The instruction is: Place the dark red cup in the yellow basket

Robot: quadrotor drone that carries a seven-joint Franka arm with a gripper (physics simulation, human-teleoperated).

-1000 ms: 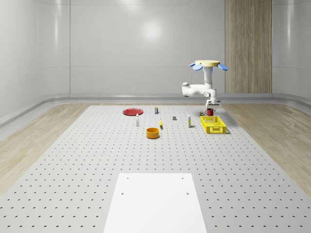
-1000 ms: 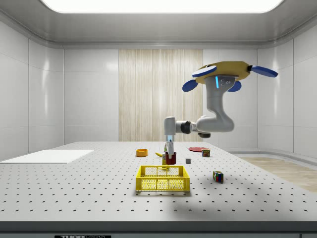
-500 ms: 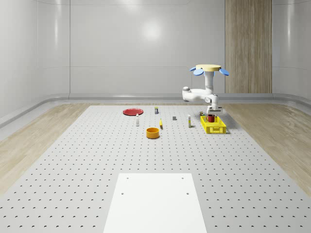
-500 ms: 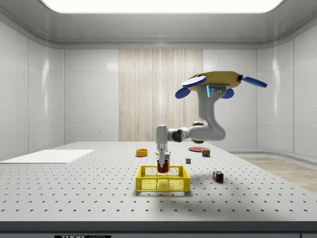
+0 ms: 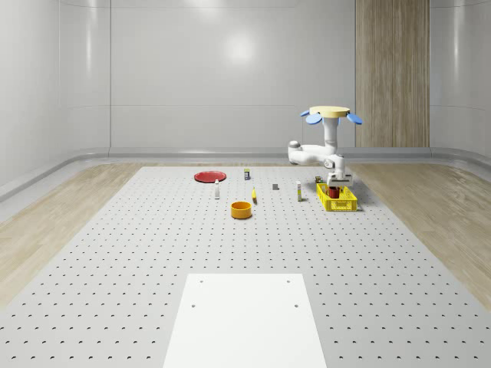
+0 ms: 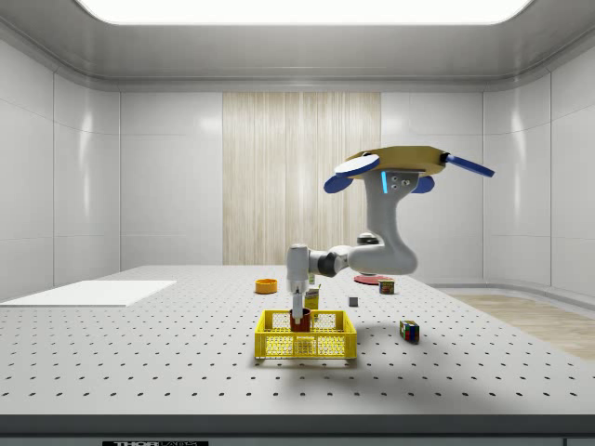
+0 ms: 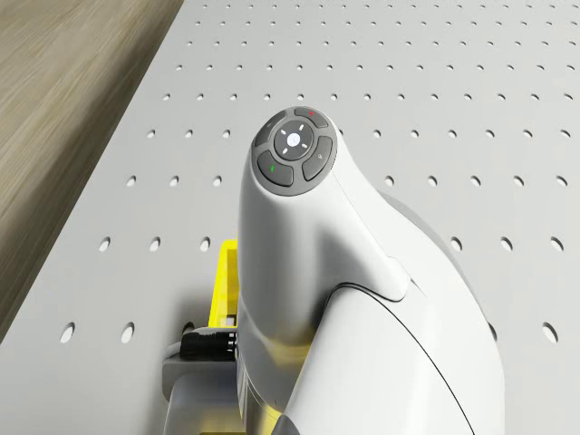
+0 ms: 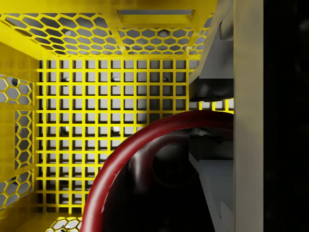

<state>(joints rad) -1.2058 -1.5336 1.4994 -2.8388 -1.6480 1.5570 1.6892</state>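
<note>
Over the far-right part of the table in the whole-scene view, the drone hovers beside the basket, arm reaching down into it. The gripper is lowered between the basket walls, jaws open around the rim of the cup, one finger inside the cup. The cup stands within the basket, on its grid floor, released. Step in hand: placement. Next move, by judgement: withdraw straight up, clear of the walls.

Dark red cup upright inside yellow basket
</note>
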